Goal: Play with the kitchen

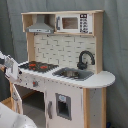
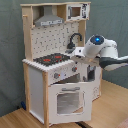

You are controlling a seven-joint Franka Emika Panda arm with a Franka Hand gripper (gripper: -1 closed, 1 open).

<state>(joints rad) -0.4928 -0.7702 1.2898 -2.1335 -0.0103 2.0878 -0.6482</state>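
The toy kitchen (image 1: 65, 95) is white and light wood and shows in both exterior views. Its black-red stovetop (image 1: 39, 65), sink (image 1: 74, 74), black faucet (image 1: 85, 59) and grey hood (image 1: 40, 26) are all visible. In the second exterior view the windowed oven door (image 2: 67, 100) stands open below the knobs (image 2: 59, 75). My white arm (image 2: 97, 47) reaches over the front of the counter near the stovetop (image 2: 52, 59). The whitish gripper (image 2: 90, 74) slants down at the counter's front edge, above the oven opening, and holds nothing I can see. In the first exterior view only part of the arm (image 1: 9, 70) shows, at the left edge.
A toy microwave (image 1: 74, 23) sits on the top shelf. Grey curtain (image 1: 117, 45) hangs behind the kitchen. A wooden floor (image 2: 112, 107) lies around it. A white rounded body (image 1: 9, 117) fills the first exterior view's lower left corner.
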